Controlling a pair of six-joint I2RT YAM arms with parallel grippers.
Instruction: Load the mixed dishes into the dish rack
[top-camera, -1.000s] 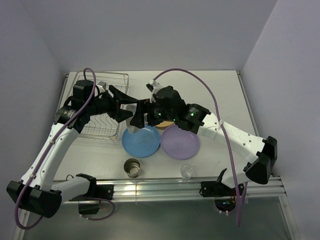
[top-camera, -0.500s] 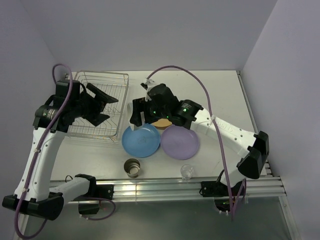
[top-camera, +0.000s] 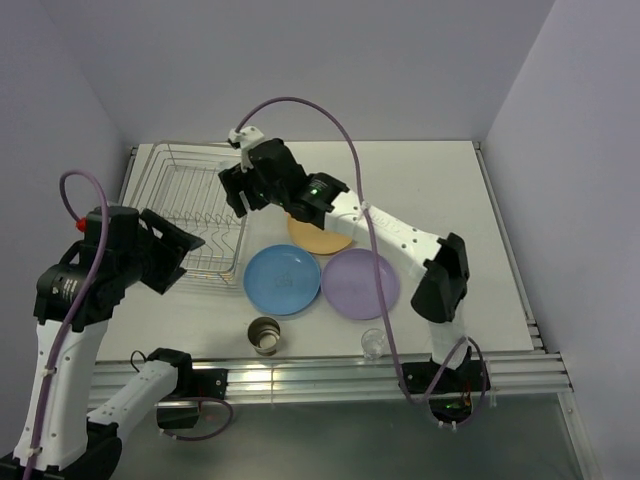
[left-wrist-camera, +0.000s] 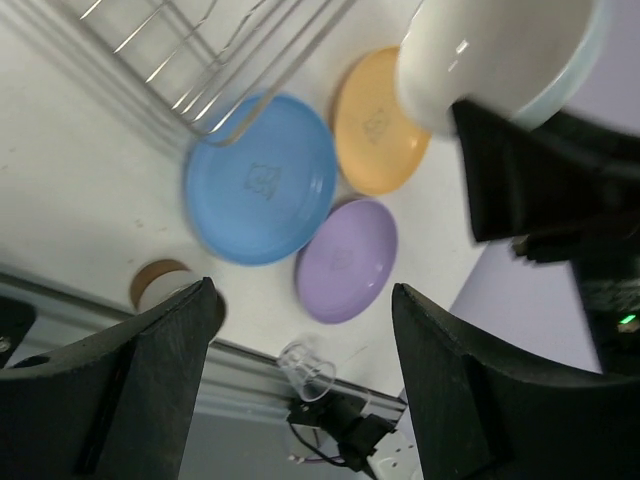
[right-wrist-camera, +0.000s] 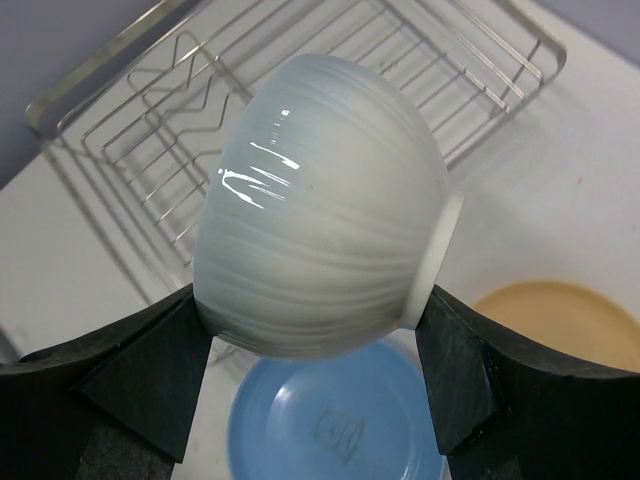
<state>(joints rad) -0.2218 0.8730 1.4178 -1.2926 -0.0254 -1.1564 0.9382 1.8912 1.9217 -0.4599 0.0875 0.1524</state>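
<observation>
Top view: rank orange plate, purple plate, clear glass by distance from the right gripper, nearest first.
1. orange plate, just right of the right gripper
2. purple plate, mid-table, further forward
3. clear glass, by the front edge

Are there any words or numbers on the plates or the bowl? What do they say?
Nothing here can be read.
Blue plate: small mark in the middle, too blurred to read.
Yellow-orange plate: same kind of mark, unreadable.
Purple plate: same, unreadable.
White bowl: no writing on the side shown.
</observation>
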